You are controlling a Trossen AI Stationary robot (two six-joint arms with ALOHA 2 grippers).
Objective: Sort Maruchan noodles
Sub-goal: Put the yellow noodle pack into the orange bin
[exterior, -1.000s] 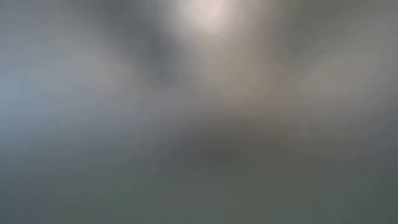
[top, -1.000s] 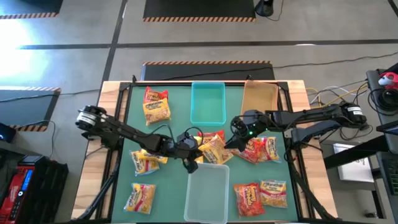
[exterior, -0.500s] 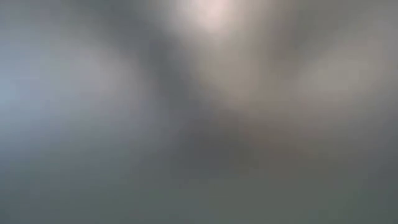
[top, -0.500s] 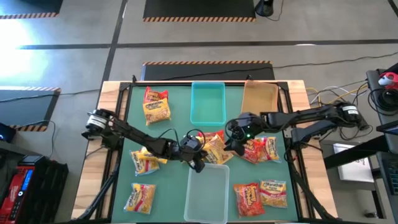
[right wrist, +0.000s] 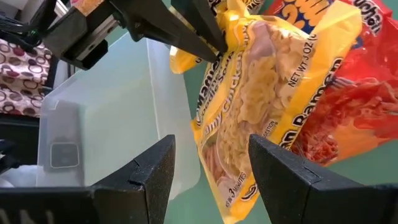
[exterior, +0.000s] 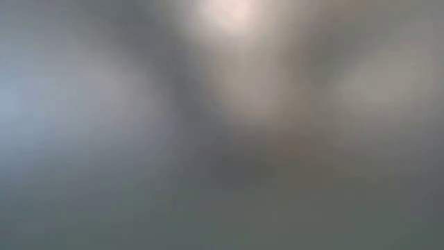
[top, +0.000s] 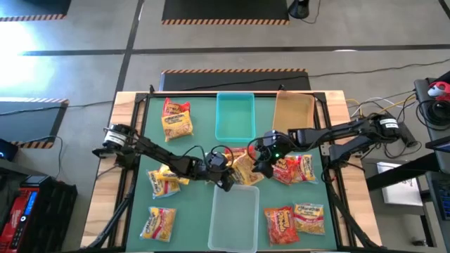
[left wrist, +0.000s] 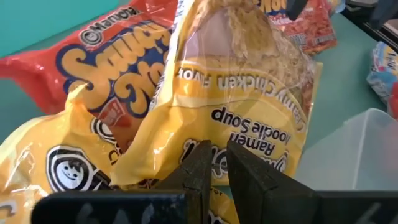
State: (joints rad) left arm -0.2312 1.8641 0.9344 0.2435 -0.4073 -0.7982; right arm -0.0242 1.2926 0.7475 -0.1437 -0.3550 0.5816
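Mid-table, yellow packet [left wrist: 236, 106] tilted, left end effector [left wrist: 214, 163] pinching

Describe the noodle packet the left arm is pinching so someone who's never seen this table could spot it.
Start at the clear bin at the table's near edge, then look just beyond its far rim. The yellow creamy chicken packet lies there, one edge pinched in the left tool. Its neighbours on the right arm's side are mostly red; this one is yellow with a clear window showing the noodle block.
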